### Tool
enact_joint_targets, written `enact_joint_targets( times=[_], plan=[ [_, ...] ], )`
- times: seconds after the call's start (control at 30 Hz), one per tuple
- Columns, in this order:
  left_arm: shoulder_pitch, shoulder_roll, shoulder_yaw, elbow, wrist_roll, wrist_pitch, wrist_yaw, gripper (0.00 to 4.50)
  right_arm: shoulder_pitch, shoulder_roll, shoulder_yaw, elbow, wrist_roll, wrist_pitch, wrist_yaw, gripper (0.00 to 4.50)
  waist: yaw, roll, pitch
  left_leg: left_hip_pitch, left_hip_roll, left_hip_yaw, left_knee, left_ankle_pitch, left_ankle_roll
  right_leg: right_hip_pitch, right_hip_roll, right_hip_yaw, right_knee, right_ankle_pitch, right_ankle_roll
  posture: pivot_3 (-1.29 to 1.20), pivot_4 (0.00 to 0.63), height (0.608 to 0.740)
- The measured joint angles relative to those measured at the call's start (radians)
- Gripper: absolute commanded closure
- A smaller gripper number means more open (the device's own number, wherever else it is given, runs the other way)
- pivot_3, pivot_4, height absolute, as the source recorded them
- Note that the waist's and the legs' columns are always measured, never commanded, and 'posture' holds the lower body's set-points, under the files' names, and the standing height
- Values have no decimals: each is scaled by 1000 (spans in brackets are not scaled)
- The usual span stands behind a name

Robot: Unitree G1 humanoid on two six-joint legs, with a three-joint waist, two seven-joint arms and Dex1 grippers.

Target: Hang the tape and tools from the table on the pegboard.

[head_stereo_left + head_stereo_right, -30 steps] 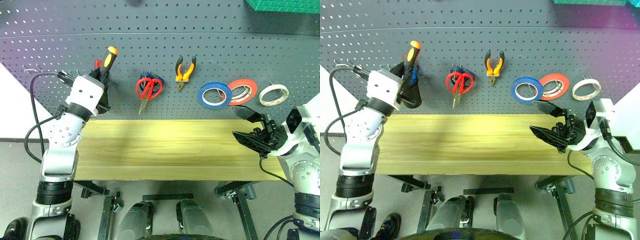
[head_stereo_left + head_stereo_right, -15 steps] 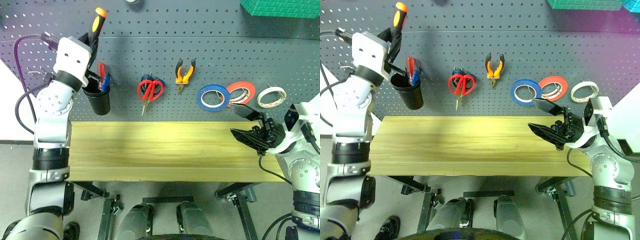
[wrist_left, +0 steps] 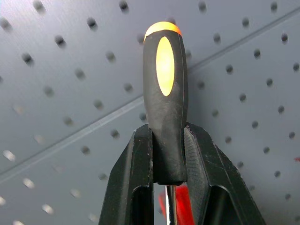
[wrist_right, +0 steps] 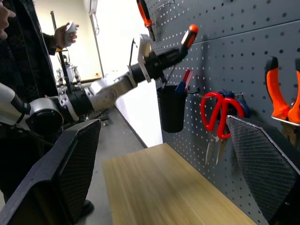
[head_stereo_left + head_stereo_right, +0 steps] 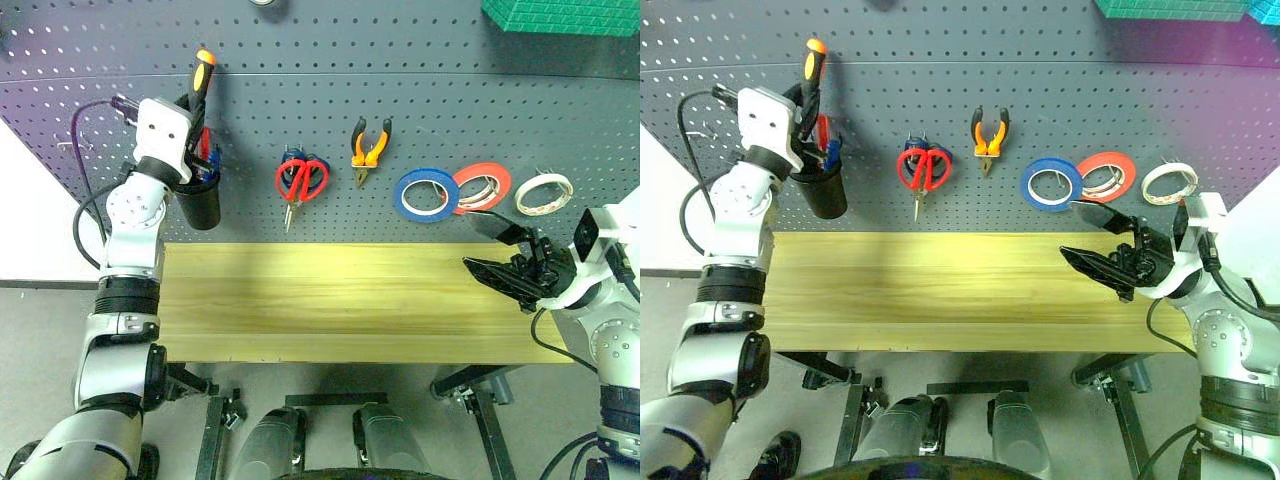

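Screwdriver [image 5: 201, 76] now above black cup [image 5: 200, 203]

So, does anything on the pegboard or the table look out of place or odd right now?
Nothing looks damaged or spilled. The red scissors, pliers and blue tape hang in a row on the pegboard. Only the screwdriver is not stowed: the left pincer holds it upright above the black cup.
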Motion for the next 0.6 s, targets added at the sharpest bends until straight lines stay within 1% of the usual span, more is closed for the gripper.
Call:
enact_joint_targets(
  times=[0.1, 0.27, 0.47, 0.6],
  plan=[
    [-15, -15, 0, 31, -8, -27, 0, 3962, 1, -12, -1, -10, 1, 7, -2, 0, -1, 0, 0, 0, 0, 0, 0, 0, 0, 0, 0, 0, 0, 0, 0, -172, 131, 740],
    [-11, -22, 5, 24, -47, -37, -1, 3962, 1, -25, -4, -10, 0, 7, -3, 0, -2, 0, 0, 0, 0, 0, 0, 0, 0, 0, 0, 0, 0, 0, 0, -159, 134, 740],
    [114, -26, 36, -129, -103, 20, 2, 3962, -2, -30, -5, 0, -2, 7, 2, 0, -3, 0, 0, 0, 0, 0, 0, -1, 1, 0, 0, 1, 0, 0, 0, -146, 138, 740],
    [168, -31, 44, -216, -129, 63, 7, 3962, -16, -37, -6, 20, -4, 7, 7, 0, -2, 0, 0, 0, 0, 1, 0, -1, 1, 0, 0, 1, -1, 0, 0, -135, 139, 740]
  ],
)
